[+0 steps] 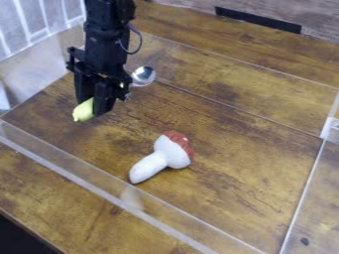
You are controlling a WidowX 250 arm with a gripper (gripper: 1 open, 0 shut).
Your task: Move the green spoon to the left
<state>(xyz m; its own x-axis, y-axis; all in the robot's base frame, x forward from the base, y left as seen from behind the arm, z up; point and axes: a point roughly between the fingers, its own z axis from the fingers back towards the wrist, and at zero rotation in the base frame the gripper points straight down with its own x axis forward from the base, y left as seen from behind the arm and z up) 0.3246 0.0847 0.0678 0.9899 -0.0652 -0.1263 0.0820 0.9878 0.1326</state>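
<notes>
Green spoon (111,92): clamped in closed claw (101,99), tilted above left worktop (252,119); carry step seemingly near done; next likely lowering, release.

Dark wooden worktop (252,129) ringed by clear panels

A low transparent wall (79,164) crosses the front; pale slatted bars (40,18) stand at upper left, in even light.

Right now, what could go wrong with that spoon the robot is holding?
The hand pinches the green spoon only around its middle, so it might twist or slip out. It hangs tilted above the wooden table, so lowering it could knock the handle tip first. The clear wall is close.
</notes>
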